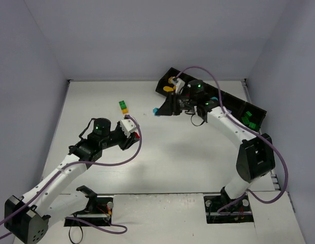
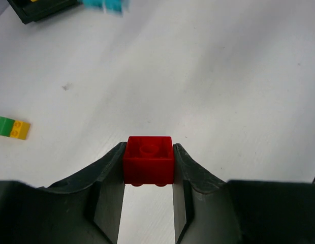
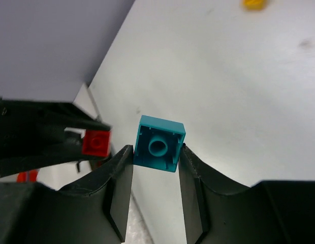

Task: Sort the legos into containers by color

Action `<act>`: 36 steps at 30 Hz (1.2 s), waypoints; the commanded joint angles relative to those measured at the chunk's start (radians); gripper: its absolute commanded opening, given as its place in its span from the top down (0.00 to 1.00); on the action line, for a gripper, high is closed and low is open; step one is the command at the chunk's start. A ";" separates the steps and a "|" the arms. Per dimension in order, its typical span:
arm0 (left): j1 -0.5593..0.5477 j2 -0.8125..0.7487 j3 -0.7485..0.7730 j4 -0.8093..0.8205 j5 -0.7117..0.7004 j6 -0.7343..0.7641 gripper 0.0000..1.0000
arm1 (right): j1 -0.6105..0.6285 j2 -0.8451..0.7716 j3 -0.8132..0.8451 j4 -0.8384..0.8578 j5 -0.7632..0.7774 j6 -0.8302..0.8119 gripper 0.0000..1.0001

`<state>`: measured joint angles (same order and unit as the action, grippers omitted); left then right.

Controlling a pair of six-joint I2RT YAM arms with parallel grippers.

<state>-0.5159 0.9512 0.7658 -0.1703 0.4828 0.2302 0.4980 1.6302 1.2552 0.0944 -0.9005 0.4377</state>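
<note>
My left gripper (image 2: 148, 161) is shut on a red brick (image 2: 148, 159) and holds it above the table; in the top view it shows as a red speck (image 1: 136, 135). My right gripper (image 3: 156, 152) is shut on a teal-blue brick (image 3: 158, 144), hollow underside toward the camera; the brick shows in the top view (image 1: 156, 110) left of the tray. The long black tray (image 1: 257, 113) runs diagonally at the back right, with yellow pieces (image 1: 169, 88) at its left end and green bricks (image 1: 248, 122) near its right end. A green-and-yellow stacked brick (image 1: 124, 107) lies on the table.
The green-and-yellow brick also shows at the left of the left wrist view (image 2: 11, 127). The white table is boxed by walls on three sides. The right arm (image 1: 233, 132) arches over the tray's middle, hiding some compartments.
</note>
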 commanded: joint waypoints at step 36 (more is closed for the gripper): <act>0.001 -0.022 0.006 0.101 0.088 -0.072 1.00 | -0.451 0.292 0.406 -0.168 0.675 -0.309 0.36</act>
<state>-0.5159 0.9333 0.7399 -0.1505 0.5243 0.1520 0.0406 2.0727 1.6619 -0.1017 -0.1307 0.1280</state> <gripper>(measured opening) 0.305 0.646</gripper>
